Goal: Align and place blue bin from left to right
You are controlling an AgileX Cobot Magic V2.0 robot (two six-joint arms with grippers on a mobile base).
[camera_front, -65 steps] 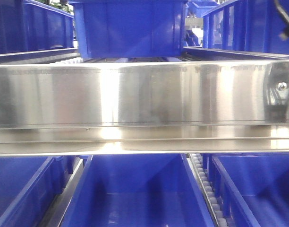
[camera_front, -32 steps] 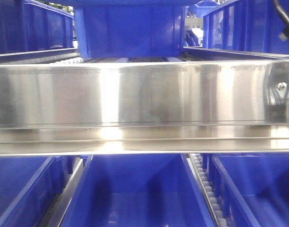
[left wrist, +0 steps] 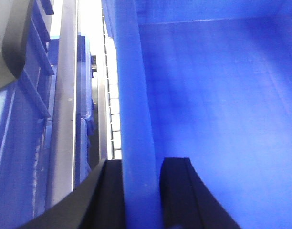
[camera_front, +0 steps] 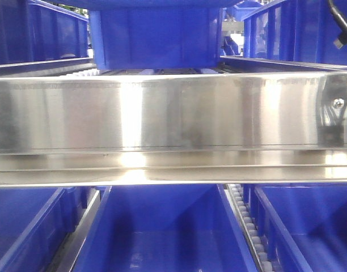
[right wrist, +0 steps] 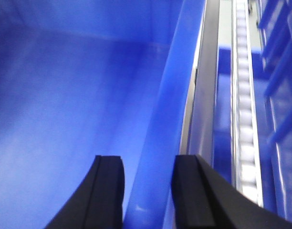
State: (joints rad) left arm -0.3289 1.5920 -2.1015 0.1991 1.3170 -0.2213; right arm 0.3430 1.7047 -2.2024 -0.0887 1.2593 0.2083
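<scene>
Front view: the blue bin, a large rectangular plastic crate with plain, glossy sides, sits top centre on the upper shelf level. Its rim is cut off by the frame edge and its bottom edge shows just above the wide brushed-steel shelf rail that crosses the whole picture. 2 more blue plastic upper crates flank it, one at the left and one at the right, both only partly in frame. Below the rail, 3 open blue lower crates show only their interiors, with a white roller track between 2 of them.

Left wrist view: the left gripper straddles the blue bin's thick side wall, 1 black finger outside and 1 inside, both pressed against it. The faintly grid-marked floor is blurred. Beside the wall run a roller track and a steel rail.

Right wrist view: the right gripper likewise clamps the opposite wall of the blue bin, fingers tight on either face. The interior is soft and out of focus.
</scene>
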